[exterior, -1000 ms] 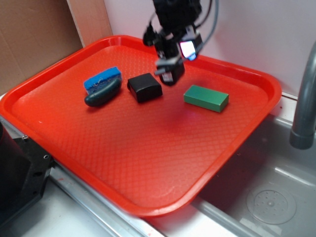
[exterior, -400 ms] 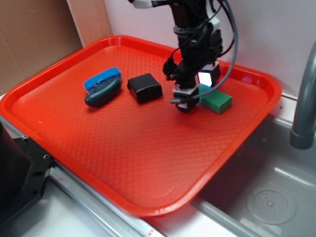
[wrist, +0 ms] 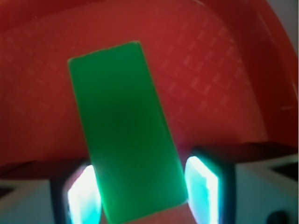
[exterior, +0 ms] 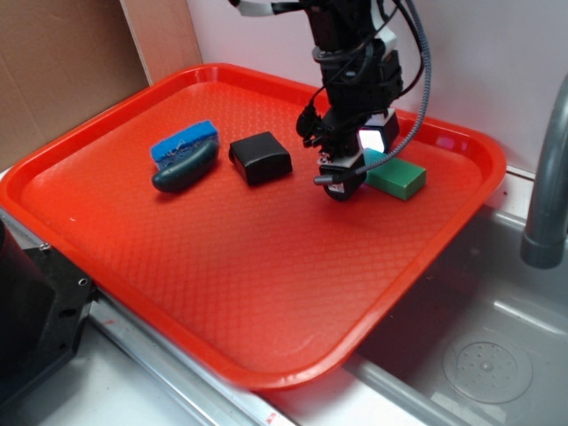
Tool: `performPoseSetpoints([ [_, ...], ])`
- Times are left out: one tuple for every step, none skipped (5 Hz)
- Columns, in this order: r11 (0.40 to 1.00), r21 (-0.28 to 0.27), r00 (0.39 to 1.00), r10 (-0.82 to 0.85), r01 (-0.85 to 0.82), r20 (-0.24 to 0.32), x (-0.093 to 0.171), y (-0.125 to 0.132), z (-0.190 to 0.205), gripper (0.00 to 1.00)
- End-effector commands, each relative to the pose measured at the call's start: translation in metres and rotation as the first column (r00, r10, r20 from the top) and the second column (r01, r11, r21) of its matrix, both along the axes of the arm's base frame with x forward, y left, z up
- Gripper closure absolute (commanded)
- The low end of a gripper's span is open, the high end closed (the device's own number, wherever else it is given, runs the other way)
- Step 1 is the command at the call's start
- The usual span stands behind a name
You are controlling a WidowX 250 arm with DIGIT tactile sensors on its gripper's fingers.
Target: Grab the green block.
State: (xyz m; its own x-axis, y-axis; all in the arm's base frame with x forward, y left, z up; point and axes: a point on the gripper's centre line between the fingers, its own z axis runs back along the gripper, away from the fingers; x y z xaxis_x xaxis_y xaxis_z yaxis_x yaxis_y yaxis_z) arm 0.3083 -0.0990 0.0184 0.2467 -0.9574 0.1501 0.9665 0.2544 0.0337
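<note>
The green block (exterior: 401, 180) lies flat on the red tray (exterior: 222, 266), toward its back right. My gripper (exterior: 344, 183) is down at the block's left end and hides that end. In the wrist view the green block (wrist: 124, 126) runs lengthwise between the two lit fingers of my gripper (wrist: 144, 191). The left finger (wrist: 84, 196) sits almost against the block's side. The right finger (wrist: 203, 186) stands a small gap off it. The jaws are open astride the block.
A black squarish block (exterior: 261, 157) and a dark green oblong thing with a blue sponge piece (exterior: 185, 155) lie left of the gripper. The tray's raised rim (exterior: 484, 151) runs just behind the block. A grey faucet pipe (exterior: 546, 195) and a sink basin (exterior: 479, 355) are at the right.
The gripper has moved right and down, from above the black block to the green block's left end. The block seems nudged slightly to the right.
</note>
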Motion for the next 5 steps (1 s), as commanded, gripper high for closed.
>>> performPoseSetpoints([
  [0.912, 0.144, 0.921, 0.389, -0.385, -0.001, -0.020, 0.012, 0.071, 1.00],
  [0.782, 0.190, 0.797, 0.604, -0.593, -0.002, -0.035, 0.026, 0.099, 1.00],
  [0.617, 0.207, 0.621, 0.782, -0.759, -0.056, -0.046, 0.046, 0.127, 1.00],
  [0.417, 0.169, 0.410, 0.909, -0.893, -0.075, -0.060, 0.073, 0.154, 1.00],
  [0.235, 0.146, 0.228, 0.972, -0.961, -0.063, -0.077, 0.092, 0.170, 1.00],
])
